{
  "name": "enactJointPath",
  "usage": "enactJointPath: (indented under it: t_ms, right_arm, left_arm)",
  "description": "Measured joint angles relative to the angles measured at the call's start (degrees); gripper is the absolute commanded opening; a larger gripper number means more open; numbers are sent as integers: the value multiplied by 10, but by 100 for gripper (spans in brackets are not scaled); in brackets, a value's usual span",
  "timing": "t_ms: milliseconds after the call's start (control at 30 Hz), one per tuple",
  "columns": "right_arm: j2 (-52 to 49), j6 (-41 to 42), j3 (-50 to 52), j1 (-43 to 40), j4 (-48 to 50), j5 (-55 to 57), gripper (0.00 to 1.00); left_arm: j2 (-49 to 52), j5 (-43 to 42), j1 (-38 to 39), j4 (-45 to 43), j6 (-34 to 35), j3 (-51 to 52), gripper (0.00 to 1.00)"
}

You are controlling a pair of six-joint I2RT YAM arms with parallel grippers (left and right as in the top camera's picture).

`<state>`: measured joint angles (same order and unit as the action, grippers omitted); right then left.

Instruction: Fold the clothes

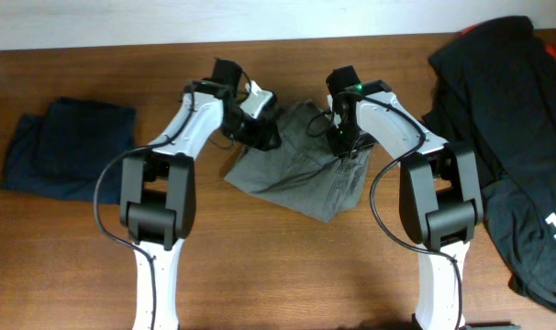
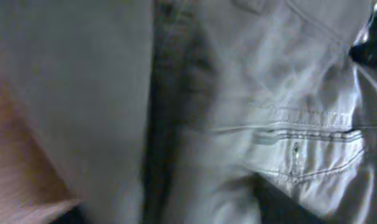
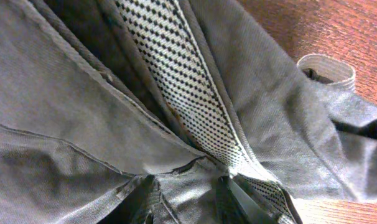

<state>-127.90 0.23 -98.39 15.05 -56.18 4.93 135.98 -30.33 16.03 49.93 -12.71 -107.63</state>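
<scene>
The grey shorts [image 1: 301, 174] lie crumpled at the table's middle. My left gripper [image 1: 260, 130] is at their upper left corner. In the left wrist view blurred grey cloth [image 2: 226, 112] with a stitched pocket seam and button fills the frame and covers the fingers; the gripper is still open, closing on it. My right gripper [image 1: 342, 137] is at the shorts' upper right edge. In the right wrist view its fingers [image 3: 195, 202] stand part open over the grey cloth beside the dotted white waistband lining [image 3: 182, 81].
A folded navy garment [image 1: 67, 147] lies at the far left. A large black garment [image 1: 517, 137] with white print is heaped at the right edge. Bare wooden table [image 1: 287, 266] lies in front of the shorts.
</scene>
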Motion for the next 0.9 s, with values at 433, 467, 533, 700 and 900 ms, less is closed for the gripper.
enactJointPath:
  t_ms: [433, 467, 533, 700, 900]
  right_arm:
    - [-1, 35, -26, 0, -43, -5, 39]
    - [0, 40, -38, 0, -53, -5, 39]
    - [7, 44, -63, -3, -70, -5, 40]
    - [71, 50, -129, -24, -105, -4, 41]
    - [169, 54, -160, -46, -141, -4, 42]
  left_arm:
    - [13, 33, 13, 80, 3, -37, 1]
    - [13, 48, 7, 98, 3, -46, 1]
    - [12, 79, -10, 129, 2, -68, 0]
    - [-24, 163, -92, 222, -3, -113, 0]
    - [-104, 274, -188, 283, -30, -137, 0]
